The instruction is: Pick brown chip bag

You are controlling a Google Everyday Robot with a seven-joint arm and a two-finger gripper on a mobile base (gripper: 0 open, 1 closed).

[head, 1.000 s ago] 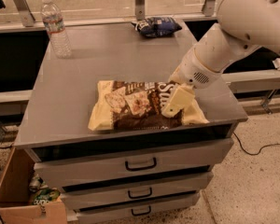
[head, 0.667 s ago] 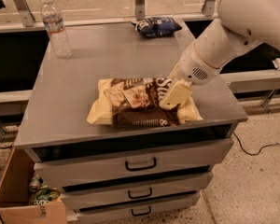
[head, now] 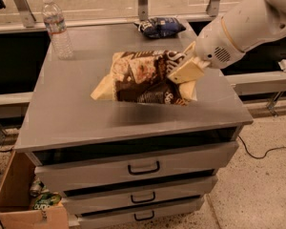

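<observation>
The gripper (head: 183, 70) is over the right-hand part of the desk (head: 62, 118), at the end of a white arm (head: 248, 23) that reaches in from the upper right. Its cream-coloured fingers (head: 188, 68) are closed down on the right end of the brown chip bag (head: 143, 78), pinching the crinkled material between them.

The bag hangs from that grip, stretching out to the left of the gripper over the middle of the desk. It is tilted, with the gripped right end higher and the cream-yellow left corner lower. A dark shadow lies on the desk top just under it. Most of the bag looks clear of the surface; whether the low left corner touches the desk cannot be told.

Well behind the bag, a water bottle (head: 57, 27) stands upright at the back left corner. A dark blue snack bag (head: 159, 26) lies at the back edge, apart from both.
</observation>
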